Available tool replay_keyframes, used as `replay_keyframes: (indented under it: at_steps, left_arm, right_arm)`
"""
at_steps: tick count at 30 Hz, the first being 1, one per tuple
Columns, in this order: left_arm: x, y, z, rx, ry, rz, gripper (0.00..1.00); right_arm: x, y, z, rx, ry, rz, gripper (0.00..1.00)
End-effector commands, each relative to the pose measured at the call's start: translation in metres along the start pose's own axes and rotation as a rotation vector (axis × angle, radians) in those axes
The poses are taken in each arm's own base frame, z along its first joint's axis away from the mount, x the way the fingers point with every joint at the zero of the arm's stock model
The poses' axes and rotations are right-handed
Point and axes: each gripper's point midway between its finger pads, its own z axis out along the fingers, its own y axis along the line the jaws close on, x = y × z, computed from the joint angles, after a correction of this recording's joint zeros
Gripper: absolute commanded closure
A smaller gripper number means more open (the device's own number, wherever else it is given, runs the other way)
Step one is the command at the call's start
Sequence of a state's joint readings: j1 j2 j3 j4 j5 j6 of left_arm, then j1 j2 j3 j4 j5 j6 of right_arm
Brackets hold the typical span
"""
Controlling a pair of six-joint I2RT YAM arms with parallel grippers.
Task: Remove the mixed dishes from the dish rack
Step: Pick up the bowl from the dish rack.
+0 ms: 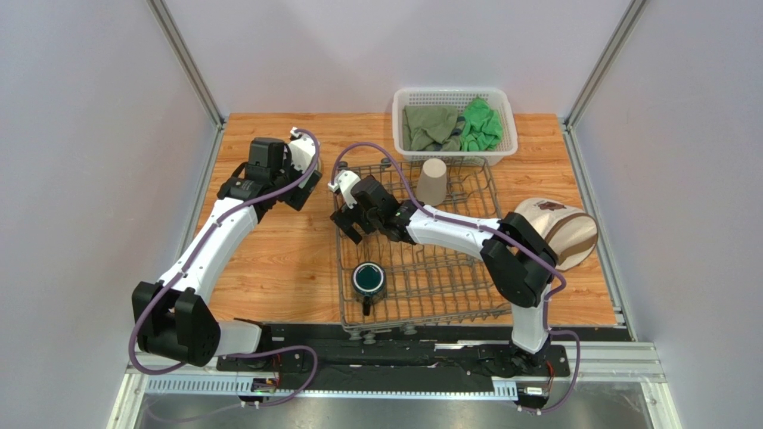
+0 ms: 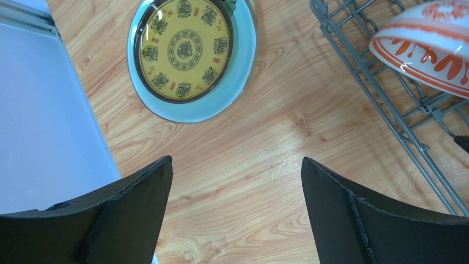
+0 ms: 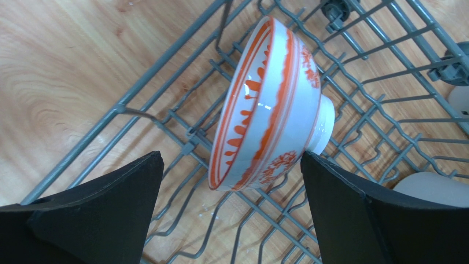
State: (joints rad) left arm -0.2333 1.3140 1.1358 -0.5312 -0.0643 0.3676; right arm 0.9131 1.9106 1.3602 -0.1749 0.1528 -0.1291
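The grey wire dish rack [image 1: 466, 277] stands mid-table. A dark teal mug [image 1: 368, 280] sits at its near left and a tall beige cup [image 1: 433, 181] stands mouth-down at its far end. The red-and-white bowl [image 3: 270, 104] leans on its edge against the tines at the rack's [image 3: 165, 71] left side. My right gripper [image 3: 231, 159] hangs open just over it, one finger on each side, not touching. The bowl [image 2: 426, 49] also shows in the left wrist view. The yellow-and-green plate [image 2: 190, 55] lies flat on the wood left of the rack [image 2: 396, 110]. My left gripper [image 2: 236, 170] is open and empty above bare table.
A white mesh basket [image 1: 452, 121] with green cloths sits behind the rack. A beige cap-like fabric thing [image 1: 560, 231] lies at the rack's right. The side wall [image 2: 44, 121] runs close to the plate on the left.
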Motion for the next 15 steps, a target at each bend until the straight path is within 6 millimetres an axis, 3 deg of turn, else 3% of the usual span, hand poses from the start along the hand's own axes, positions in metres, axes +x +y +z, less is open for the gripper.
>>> replay_keyframes:
  at_steps: [1,15]
  left_arm:
    - [-0.013,0.010,-0.012,-0.040,-0.063,-0.013,0.06]
    - [-0.006,0.007,-0.001,-0.032,-0.045,-0.008,0.06]
  right_arm:
    - [-0.025,-0.006,0.008,0.042,-0.070,-0.012,0.01]
    - [-0.021,-0.015,0.013,0.089,-0.061,-0.032,0.02]
